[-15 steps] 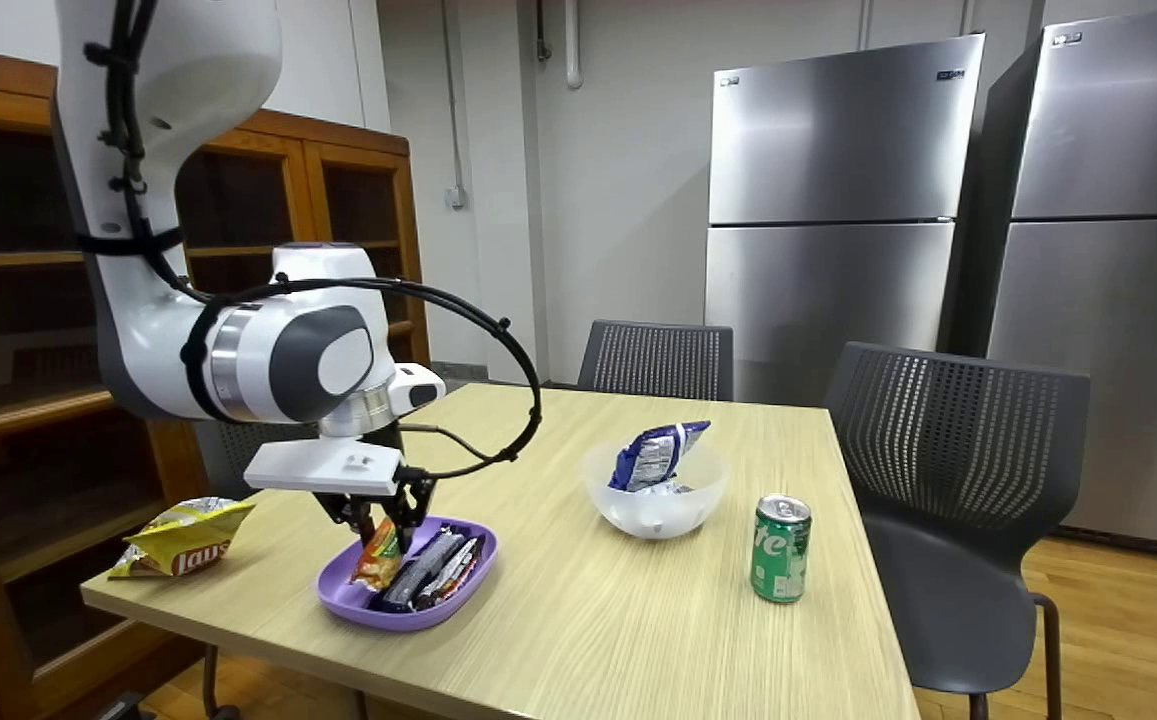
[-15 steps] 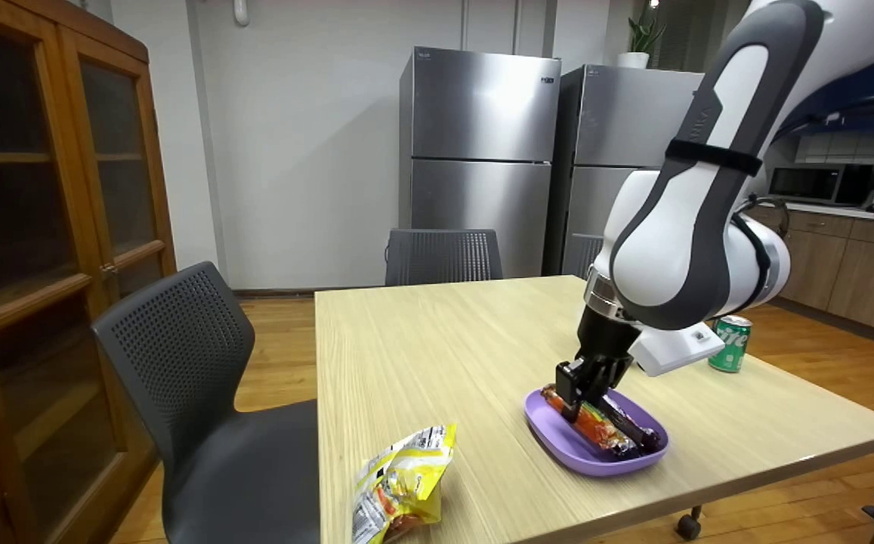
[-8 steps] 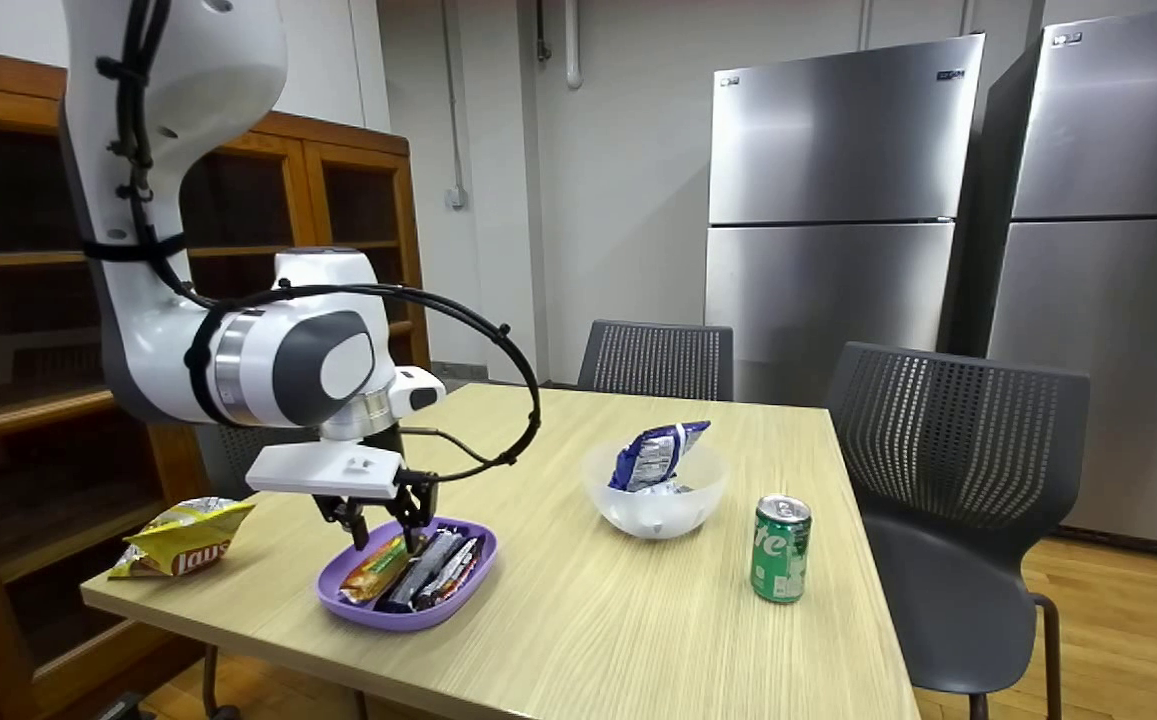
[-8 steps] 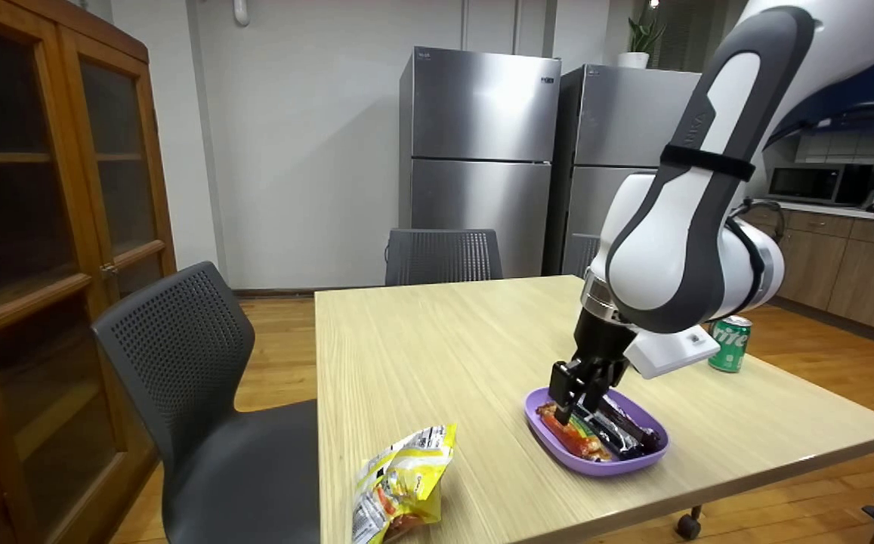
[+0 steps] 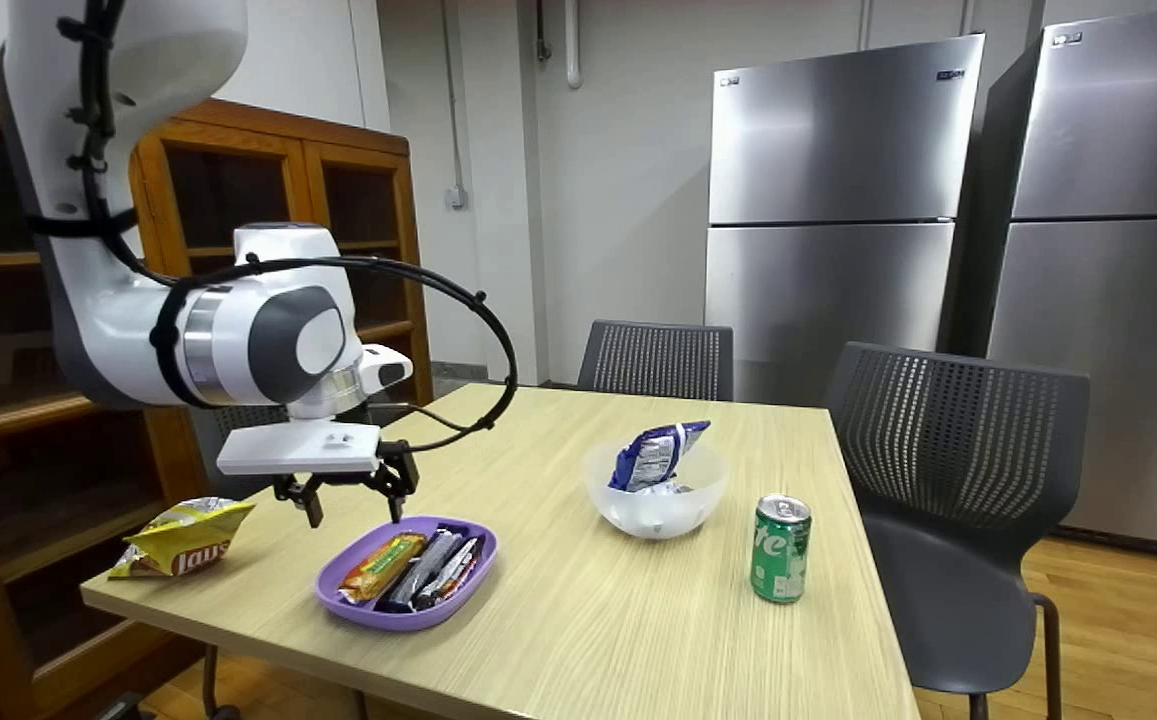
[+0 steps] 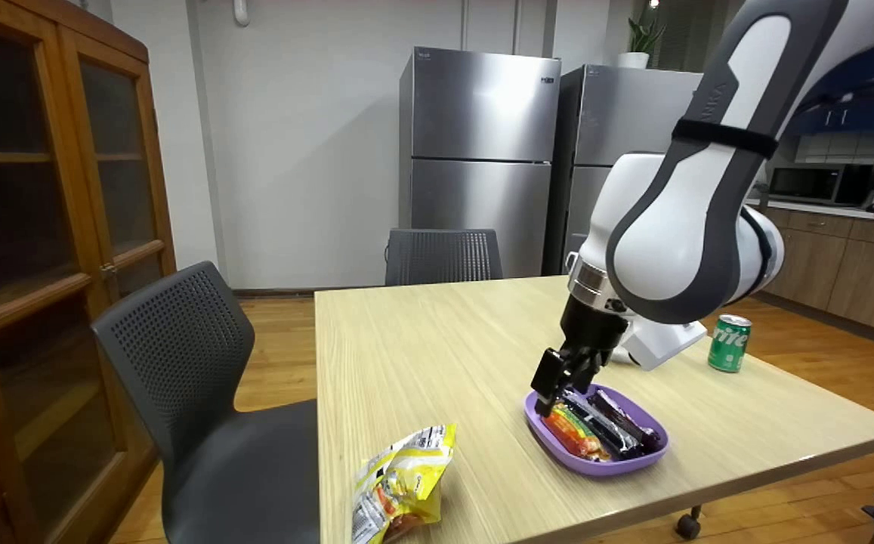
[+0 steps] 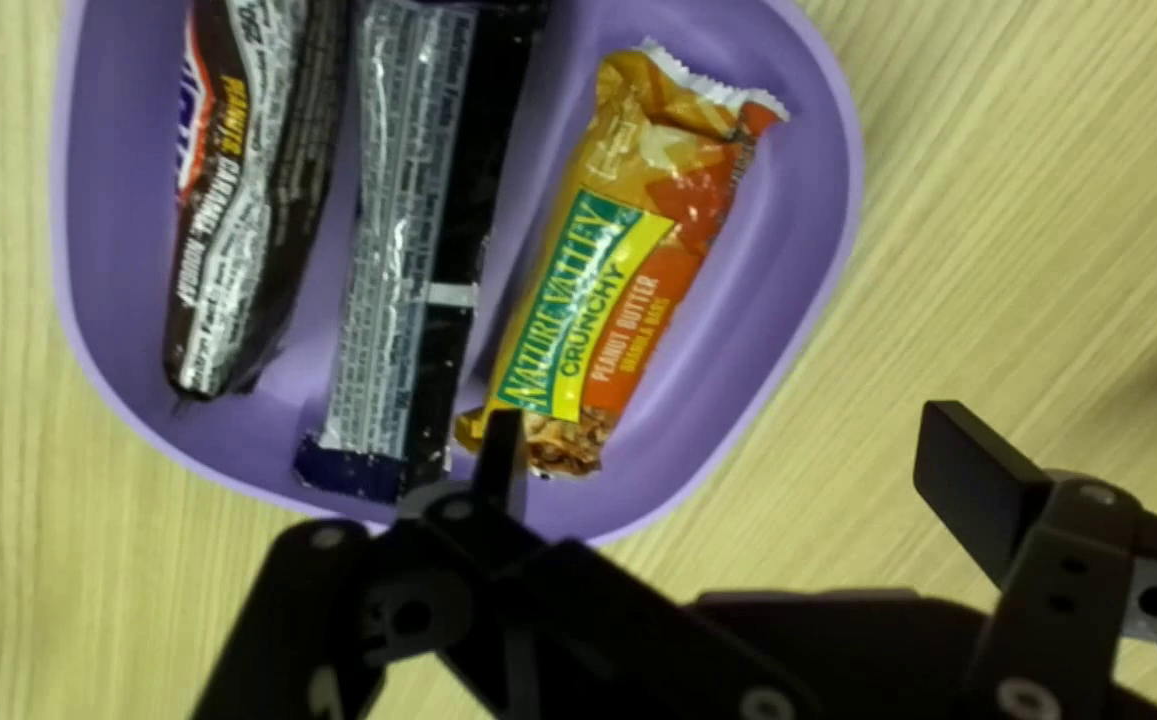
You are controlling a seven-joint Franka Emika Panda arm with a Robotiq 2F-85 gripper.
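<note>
End effector (image 5: 355,520), jaws spread, hangs above rim of purple tray (image 7: 768,280) near edge of surface (image 5: 588,620); granola bar (image 7: 613,270) inside.

We've got bright light, glare on the left fridge (image 6: 482,136), slanting shadow on the wall (image 6: 316,143), kinda blurry pincer (image 7: 721,430) in the wrist view.

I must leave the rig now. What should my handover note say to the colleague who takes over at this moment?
Tool: open, holding nothing, hanging near the edge of the purple tray.
In the purple tray: Nature Valley bar, black-and-silver bar, brown bar, side by side.
Done: the Nature Valley bar lies in the purple tray, ungripped.
Remaining: nothing in the tool to set down. The yellow chip bag and green can are on the table, outside the purple tray.
</note>
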